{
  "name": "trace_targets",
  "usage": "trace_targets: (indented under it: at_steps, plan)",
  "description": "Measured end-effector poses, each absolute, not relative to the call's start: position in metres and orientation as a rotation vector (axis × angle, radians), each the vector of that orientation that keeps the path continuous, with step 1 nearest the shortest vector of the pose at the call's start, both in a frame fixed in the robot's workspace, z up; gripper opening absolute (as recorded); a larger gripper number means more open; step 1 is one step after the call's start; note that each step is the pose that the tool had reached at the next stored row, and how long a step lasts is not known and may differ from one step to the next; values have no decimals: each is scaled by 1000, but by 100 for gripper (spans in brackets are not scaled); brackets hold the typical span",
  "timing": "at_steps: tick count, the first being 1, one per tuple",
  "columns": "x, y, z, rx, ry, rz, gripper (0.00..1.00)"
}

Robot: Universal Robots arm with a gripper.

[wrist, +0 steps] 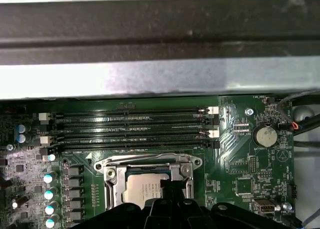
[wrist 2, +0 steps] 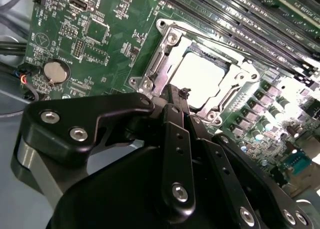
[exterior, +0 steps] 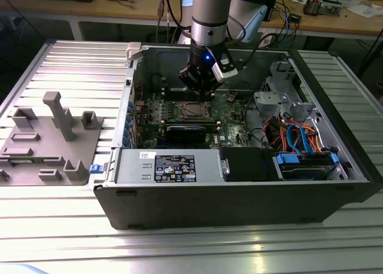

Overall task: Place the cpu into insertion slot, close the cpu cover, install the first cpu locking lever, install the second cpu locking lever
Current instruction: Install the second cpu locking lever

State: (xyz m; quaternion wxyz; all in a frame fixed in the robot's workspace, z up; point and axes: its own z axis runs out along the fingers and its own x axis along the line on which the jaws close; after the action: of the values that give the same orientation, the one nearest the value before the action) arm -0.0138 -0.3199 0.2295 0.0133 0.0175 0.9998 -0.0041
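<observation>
Toward the tabletop's edge at the exterior view's left: a grey fixture of upright blocks and slots. In the tabletop's middle: an open case, board flat inside. Above the board's socket, the end effector pointing down from the arm, blue light lit on its body. Toward the case's end at the exterior view's right: a drive cage with blue and orange cables.

In both wrist views: cpu lying flat in the socket, silver top showing through the window of the cover, which lies down around it. End effector with black fingers drawn together into a narrow tip, closed on nothing visible, at the cover's edge; touching or just above, cannot tell. Beside the socket: memory slots in parallel rows; well apart, a round coin battery.
</observation>
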Motion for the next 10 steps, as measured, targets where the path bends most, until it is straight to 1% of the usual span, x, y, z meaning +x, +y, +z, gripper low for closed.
trace_targets:
  at_steps: [10]
  plan:
    - [-13,-326,230,54,3116,-10,11]
